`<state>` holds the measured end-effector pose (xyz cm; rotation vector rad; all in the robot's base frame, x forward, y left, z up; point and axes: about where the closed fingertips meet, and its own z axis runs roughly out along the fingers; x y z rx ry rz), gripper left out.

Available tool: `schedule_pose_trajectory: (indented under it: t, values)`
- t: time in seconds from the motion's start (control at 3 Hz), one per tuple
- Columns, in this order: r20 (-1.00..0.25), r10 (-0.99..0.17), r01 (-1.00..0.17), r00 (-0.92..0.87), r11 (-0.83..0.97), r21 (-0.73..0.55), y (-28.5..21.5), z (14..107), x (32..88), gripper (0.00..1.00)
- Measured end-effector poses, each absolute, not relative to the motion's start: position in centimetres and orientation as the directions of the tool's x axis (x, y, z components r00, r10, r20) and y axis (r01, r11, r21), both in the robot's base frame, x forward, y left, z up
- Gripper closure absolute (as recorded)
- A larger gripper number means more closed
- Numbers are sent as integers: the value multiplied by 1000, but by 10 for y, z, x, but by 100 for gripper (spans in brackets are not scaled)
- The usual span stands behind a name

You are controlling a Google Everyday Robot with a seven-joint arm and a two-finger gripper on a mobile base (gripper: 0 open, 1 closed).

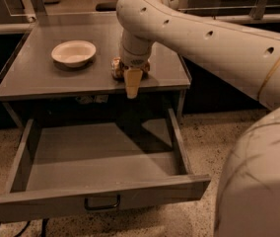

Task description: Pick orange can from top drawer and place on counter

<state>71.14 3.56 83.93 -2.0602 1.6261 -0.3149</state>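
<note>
The orange can [116, 68] lies on its side on the counter [41, 80] near its front edge, right of centre, mostly hidden behind my gripper. My gripper [131, 87] hangs from the big cream arm just above and in front of the can, open and not holding it; one cream finger [132, 83] points down past the counter's front edge. The top drawer [95, 195] is pulled fully out below the counter, and nothing lies inside it. Its dark handle [102, 203] shows at the centre of the front panel.
A cream round bowl [74, 52] sits on the counter's left part. My arm's thick link [214, 38] crosses the upper right, and my body [258, 177] fills the lower right. Speckled floor lies around the drawer. More tables stand behind.
</note>
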Motion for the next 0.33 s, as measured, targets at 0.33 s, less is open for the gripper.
schedule_pose_trajectory:
  t: [0.33]
  values:
    - [-120, -957, -844, 263, -168, -510, 36, 839, 711, 0]
